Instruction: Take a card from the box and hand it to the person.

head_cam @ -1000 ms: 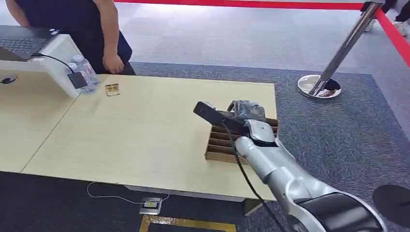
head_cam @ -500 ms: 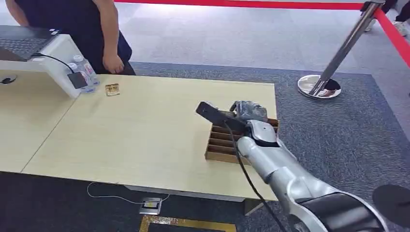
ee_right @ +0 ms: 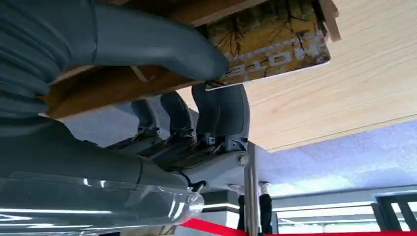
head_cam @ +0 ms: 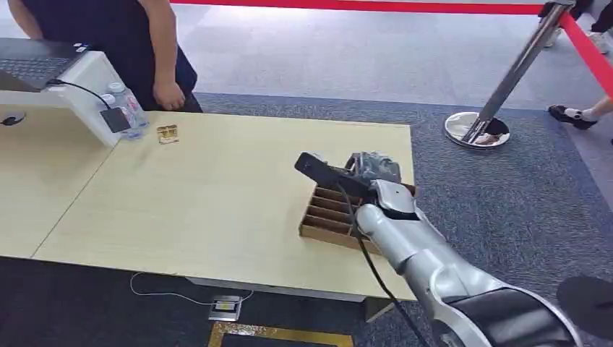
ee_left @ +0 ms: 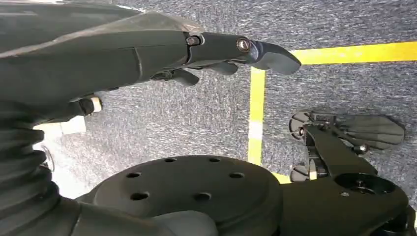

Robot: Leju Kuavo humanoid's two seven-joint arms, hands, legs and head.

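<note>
A brown cardboard box [head_cam: 322, 217] with several slots sits at the table's near right edge. My right hand [head_cam: 372, 168] reaches over its far end, with the black wrist camera sticking out to the left. In the right wrist view the thick thumb [ee_right: 162, 42] presses a gold-patterned card [ee_right: 275, 49] against the dark fingers [ee_right: 221, 113], right beside the box wall [ee_right: 123, 83]. The person [head_cam: 130, 43] stands at the far left corner, one hand [head_cam: 170, 94] hanging by the table edge. My left hand [ee_left: 196, 54] hangs over the carpet, holding nothing, fingers loosely apart.
Another small gold card [head_cam: 168, 134] lies on the table [head_cam: 202, 195] near the person. Water bottles [head_cam: 126, 108] and a laptop stand [head_cam: 79, 79] stand at the far left. A metal stanchion [head_cam: 481, 126] with red tape stands on the carpet to the right.
The box's near left corner has slid a little left and toward the table's middle under my right hand. A passer-by's foot has appeared at the far right.
</note>
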